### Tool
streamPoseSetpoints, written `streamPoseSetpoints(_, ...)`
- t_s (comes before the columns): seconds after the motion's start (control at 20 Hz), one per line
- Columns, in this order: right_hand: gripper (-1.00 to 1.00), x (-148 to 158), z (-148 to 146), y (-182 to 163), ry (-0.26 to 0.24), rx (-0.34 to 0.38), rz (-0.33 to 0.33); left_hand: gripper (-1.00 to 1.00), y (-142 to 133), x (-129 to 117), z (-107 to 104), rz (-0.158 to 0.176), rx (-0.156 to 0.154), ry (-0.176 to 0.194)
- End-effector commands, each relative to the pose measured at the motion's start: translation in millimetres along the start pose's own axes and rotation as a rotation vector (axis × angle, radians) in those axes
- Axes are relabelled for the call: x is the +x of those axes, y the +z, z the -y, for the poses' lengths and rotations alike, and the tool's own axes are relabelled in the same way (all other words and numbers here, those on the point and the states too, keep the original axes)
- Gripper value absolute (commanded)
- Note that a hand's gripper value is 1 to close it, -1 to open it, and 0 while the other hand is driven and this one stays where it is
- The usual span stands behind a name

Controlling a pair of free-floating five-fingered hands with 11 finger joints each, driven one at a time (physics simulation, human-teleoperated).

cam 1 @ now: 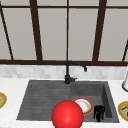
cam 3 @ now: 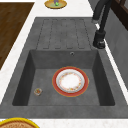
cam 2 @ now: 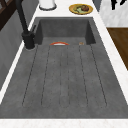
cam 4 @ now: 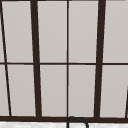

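Note:
A white plate with a red and gold rim lies flat on the floor of the sink basin, right of its middle; it is plain in the right side view as the plate. From the left side just its far edge peeks over the drainboard. My right hand hangs low at the right, in front of the basin's front right corner, fingers pointing down, relaxed and holding nothing. Its dark fingers appear against the basin. A large red ball sits low in the middle, covering the plate's left edge.
A black tap stands behind the sink, with the ribbed drainboard to the left. Food plates rest on the counter at left and right. A white cylinder stands at the back right. The drain is by the basin's front wall.

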Motion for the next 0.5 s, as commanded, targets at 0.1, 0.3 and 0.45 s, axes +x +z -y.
streamPoseSetpoints(0.1,0.00,0.0,0.0,0.0,0.000,0.000,0.000,-1.00,-31.6,37.1,-27.2,-0.020,-0.018,-0.010)
streamPoseSetpoints(0.3,0.00,0.0,0.0,0.0,0.000,0.000,0.000,-1.00,-51.6,67.3,-39.3,-0.027,-0.010,-0.011)
streamPoseSetpoints(0.45,0.00,0.0,0.0,0.0,0.000,0.000,0.000,-1.00,-68.2,83.4,-42.2,-0.037,-0.016,-0.008)
